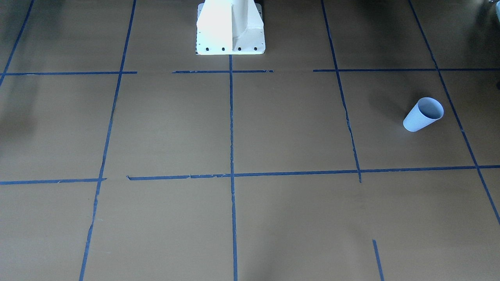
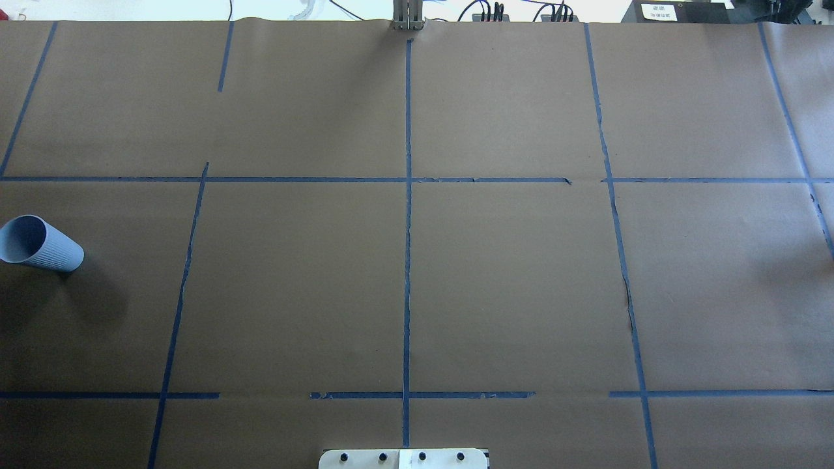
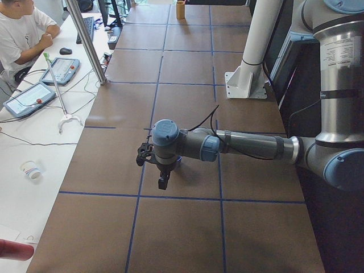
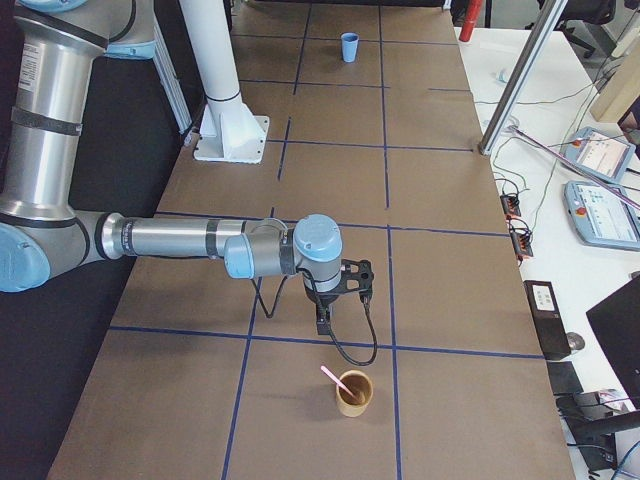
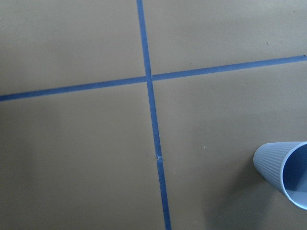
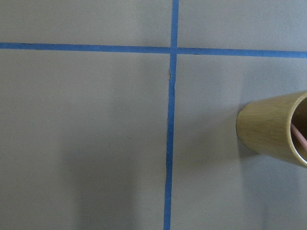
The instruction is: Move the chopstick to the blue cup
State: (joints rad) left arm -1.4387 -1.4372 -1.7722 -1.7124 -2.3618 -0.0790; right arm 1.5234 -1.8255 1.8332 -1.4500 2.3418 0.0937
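The right gripper (image 4: pixel 322 324) hangs fingers-down over the brown table (image 4: pixel 450 260), near a tan wooden cup (image 4: pixel 354 391) but clear of it. It shows only from the side, but its jaws are apart. The same holds for the left gripper (image 3: pixel 163 182), which hangs fingers-down at the other end of the table. The chopstick (image 4: pixel 331 375) stands tilted in the tan cup, its lower end inside. Its long axis slants up over the rim, and its free tip points toward the robot's side of the table. The blue cup (image 2: pixel 39 244) stands upright, mouth open, near the left gripper, and well apart from the chopstick.
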